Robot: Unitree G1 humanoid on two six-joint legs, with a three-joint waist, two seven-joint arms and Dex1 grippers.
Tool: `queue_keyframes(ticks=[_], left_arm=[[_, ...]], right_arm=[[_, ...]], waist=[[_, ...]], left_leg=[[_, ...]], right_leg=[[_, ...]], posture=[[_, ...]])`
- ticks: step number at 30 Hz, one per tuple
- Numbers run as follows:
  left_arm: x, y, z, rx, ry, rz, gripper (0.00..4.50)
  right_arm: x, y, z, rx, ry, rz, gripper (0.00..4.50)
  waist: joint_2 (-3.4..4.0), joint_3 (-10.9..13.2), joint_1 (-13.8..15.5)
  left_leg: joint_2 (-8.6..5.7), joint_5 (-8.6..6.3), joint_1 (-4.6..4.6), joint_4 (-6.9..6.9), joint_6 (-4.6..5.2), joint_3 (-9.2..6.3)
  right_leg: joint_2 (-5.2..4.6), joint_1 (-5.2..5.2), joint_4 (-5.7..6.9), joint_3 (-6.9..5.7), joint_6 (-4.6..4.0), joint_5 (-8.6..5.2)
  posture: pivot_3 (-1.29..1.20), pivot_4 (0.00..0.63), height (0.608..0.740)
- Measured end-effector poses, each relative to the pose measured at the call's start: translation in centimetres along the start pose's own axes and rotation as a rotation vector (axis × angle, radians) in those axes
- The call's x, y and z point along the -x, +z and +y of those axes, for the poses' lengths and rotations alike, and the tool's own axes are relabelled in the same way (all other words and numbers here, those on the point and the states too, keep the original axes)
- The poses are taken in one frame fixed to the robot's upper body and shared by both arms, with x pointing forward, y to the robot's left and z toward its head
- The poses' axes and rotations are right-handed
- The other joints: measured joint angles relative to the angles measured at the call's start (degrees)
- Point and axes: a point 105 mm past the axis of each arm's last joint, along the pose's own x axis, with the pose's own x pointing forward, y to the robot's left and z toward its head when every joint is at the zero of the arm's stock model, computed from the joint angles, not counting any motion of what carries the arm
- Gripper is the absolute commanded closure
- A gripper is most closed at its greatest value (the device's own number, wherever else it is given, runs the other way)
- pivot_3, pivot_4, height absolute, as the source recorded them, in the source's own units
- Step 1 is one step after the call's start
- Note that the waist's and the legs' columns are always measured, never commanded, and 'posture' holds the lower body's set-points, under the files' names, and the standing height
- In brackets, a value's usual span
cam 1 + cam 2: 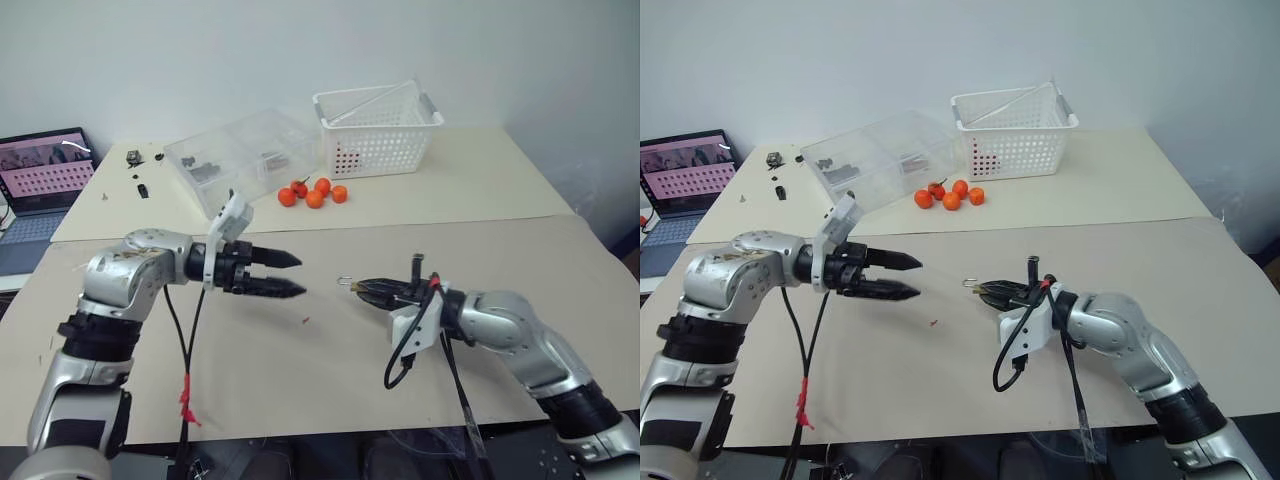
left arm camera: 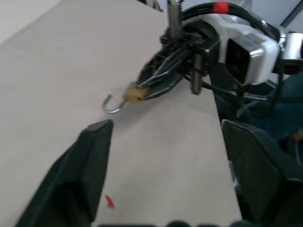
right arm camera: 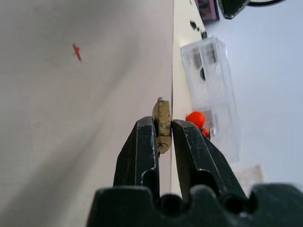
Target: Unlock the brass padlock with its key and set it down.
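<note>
My right gripper is shut on the brass padlock, holding it just above the tan table. The small gold body is pinched flat between the two fingers. Its thin silver shackle sticks out toward my left arm as a hook, with one end free of the body. My left gripper stands open a short way left of the padlock, pointing at it, with nothing between its fingers. The key is out of view.
At the back stand a white basket and a clear plastic box, with several orange fruits in front of them. A laptop sits far left. Small dark parts lie near it.
</note>
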Motion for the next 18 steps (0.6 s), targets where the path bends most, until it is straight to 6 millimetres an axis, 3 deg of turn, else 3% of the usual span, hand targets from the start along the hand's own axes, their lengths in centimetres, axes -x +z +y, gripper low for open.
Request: queue_keyframes(ticks=[8, 18], left_arm=[[1.4, -1.0, -0.8, -0.03, 0.069, 0.079, 0.06], [2.3, -3.1, 0.3, -0.185, 0.189, 0.237, 0.06]], right_arm=[[-3.4, -1.3, 1.6, 0.193, 0.002, -0.053, 4.38], [-4.7, -3.3, 3.0, 0.302, 0.015, -0.069, 4.38]], waist=[[-0.11, 0.07, -0.17], [-0.19, 0.12, -1.05]], left_leg=[[-0.02, 0.24, 0.28, -0.38, -0.43, 0.12], [-0.03, 0.22, 0.27, -0.42, -0.59, 0.31]], right_leg=[[0.01, 0.02, -0.03, 0.11, -0.14, 0.04], [0.01, 0.0, -0.02, 0.25, -0.35, 0.05]], posture=[[0.0, 0.15, 0.74], [0.0, 0.15, 0.74]])
